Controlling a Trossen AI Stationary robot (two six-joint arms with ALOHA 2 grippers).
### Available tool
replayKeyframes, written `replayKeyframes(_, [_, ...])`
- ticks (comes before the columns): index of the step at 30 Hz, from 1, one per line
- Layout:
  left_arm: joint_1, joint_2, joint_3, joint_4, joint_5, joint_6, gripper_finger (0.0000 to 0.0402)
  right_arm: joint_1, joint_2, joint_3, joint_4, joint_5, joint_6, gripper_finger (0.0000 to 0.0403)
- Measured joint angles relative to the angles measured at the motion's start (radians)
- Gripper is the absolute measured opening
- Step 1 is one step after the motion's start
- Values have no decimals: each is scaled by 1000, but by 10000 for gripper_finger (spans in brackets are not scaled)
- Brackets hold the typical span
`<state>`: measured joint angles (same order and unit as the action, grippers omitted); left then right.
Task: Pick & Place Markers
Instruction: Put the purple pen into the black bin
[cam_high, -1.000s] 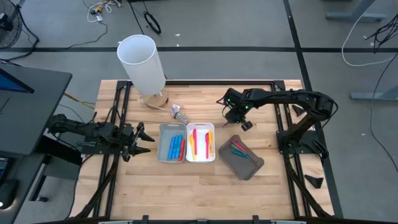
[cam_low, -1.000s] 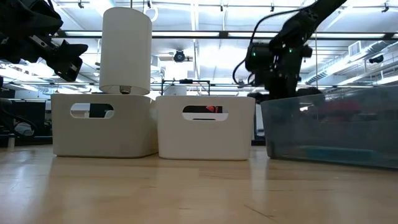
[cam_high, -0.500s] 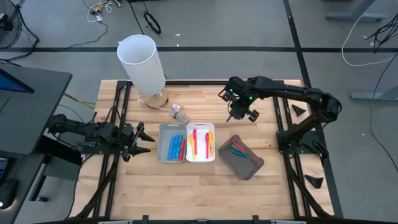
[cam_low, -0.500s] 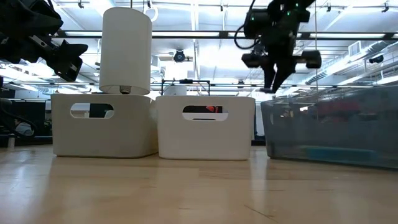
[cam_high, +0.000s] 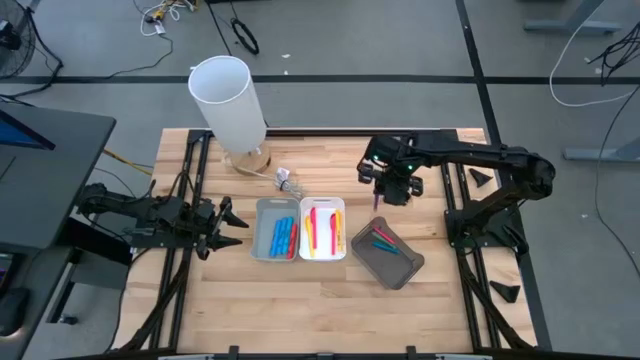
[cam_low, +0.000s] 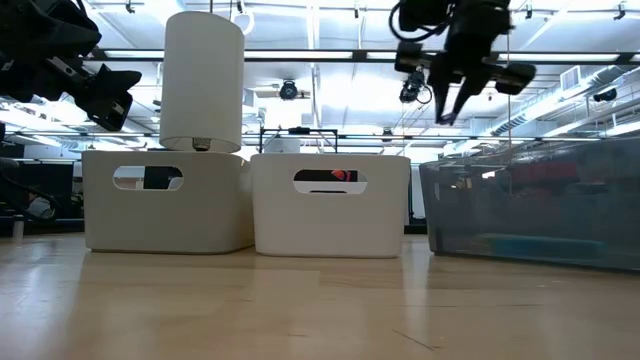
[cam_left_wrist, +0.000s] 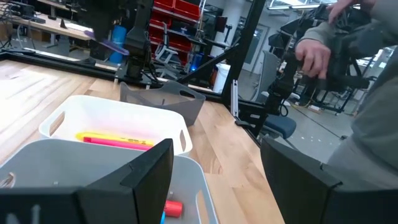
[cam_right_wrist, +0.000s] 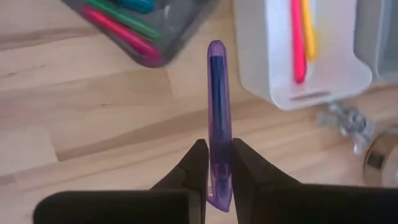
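The right gripper (cam_right_wrist: 214, 163) has its fingers closed tight on a purple marker (cam_right_wrist: 216, 112), pinching it near one end so that most of the barrel sticks out past the tips; that leaves the free end clear to be lowered into a tray without the fingers fouling the rim. In the high view this gripper (cam_high: 383, 190) hangs above bare counter (cam_high: 300, 300), at about 2 o'clock from the white tray (cam_high: 322, 250) and 12 o'clock from the dark grey tray (cam_high: 385, 270).

The trays seem to sort by colour: blue markers (cam_high: 284, 236) lie in the light grey tray (cam_high: 262, 240), pink and yellow ones (cam_high: 322, 227) in the white tray, and pink and green ones (cam_high: 383, 240) in the dark grey one. Which tray purple belongs in cannot be told.

The left gripper (cam_high: 222, 228) waits at 9 o'clock of the light grey tray, fingers spread wide and empty, well out of the working arm's way.
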<state>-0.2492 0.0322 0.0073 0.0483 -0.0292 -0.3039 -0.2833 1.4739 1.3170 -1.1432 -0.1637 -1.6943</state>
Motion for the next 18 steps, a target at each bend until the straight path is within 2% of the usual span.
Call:
replayKeyframes(4, [0, 0, 0, 0, 0, 0, 248, 61, -48, -56, 1, 37, -75, 39])
replayKeyframes(14, [0, 0, 0, 0, 0, 0, 248, 250, -83, -176, 17, 47, -98, 38])
replayKeyframes(18, [0, 0, 0, 0, 0, 0, 248, 324, -83, -219, 82, 44, -98, 38])
